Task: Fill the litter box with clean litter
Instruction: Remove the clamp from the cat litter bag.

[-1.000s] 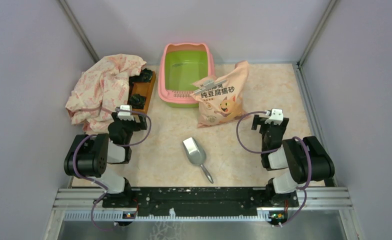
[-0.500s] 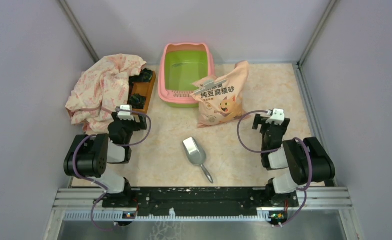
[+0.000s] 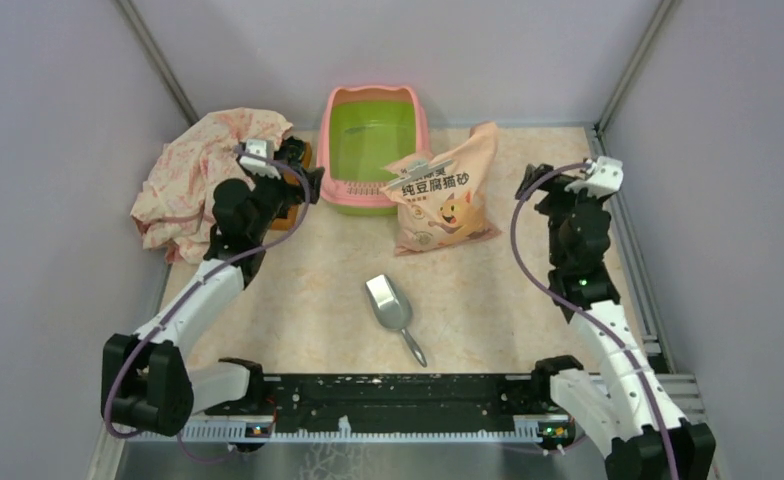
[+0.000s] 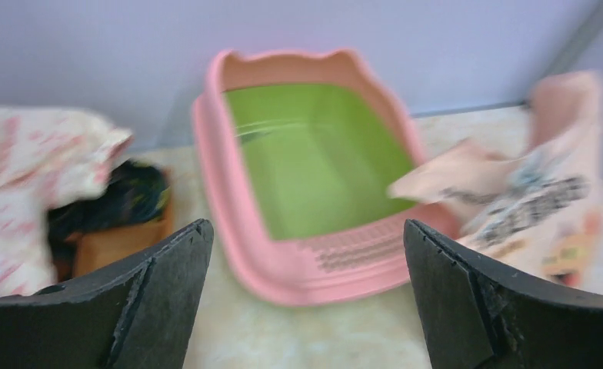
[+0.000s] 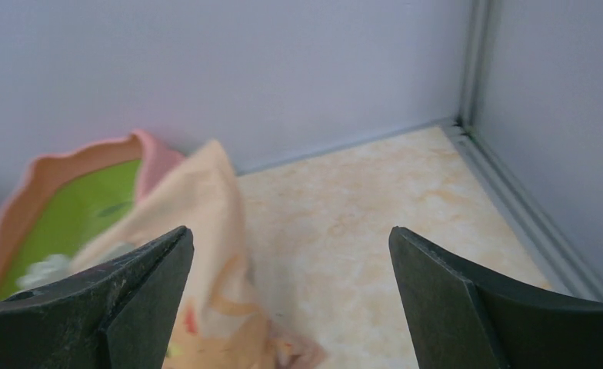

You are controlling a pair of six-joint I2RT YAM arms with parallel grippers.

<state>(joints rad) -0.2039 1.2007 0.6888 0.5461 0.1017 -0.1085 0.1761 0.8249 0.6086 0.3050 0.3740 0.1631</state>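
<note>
Both arms have unfolded from their tucked pose by the bases and reached toward the far end of the pale marbled table. The left gripper now hangs just off the 8 o'clock corner of the rectangular plastic litter box, which has a pink rim and a lime-green inside. Its jaws are spread wide with nothing between them, and the left wrist view frames the box between the two fingers. The right gripper sits at 3 o'clock of the peach-pink litter bag, which has bold Chinese lettering and a cartoon. This gripper is also released and empty.

The litter box stands at 12 o'clock on the table, against the back wall. The litter bag lies at its 4 o'clock, with its top edge overlapping the box's near right corner. No granules can be made out. A silver metal scoop lies at 6 o'clock of the box, well apart from both grippers. A crumpled pink-patterned cloth lies at 9 o'clock.
</note>
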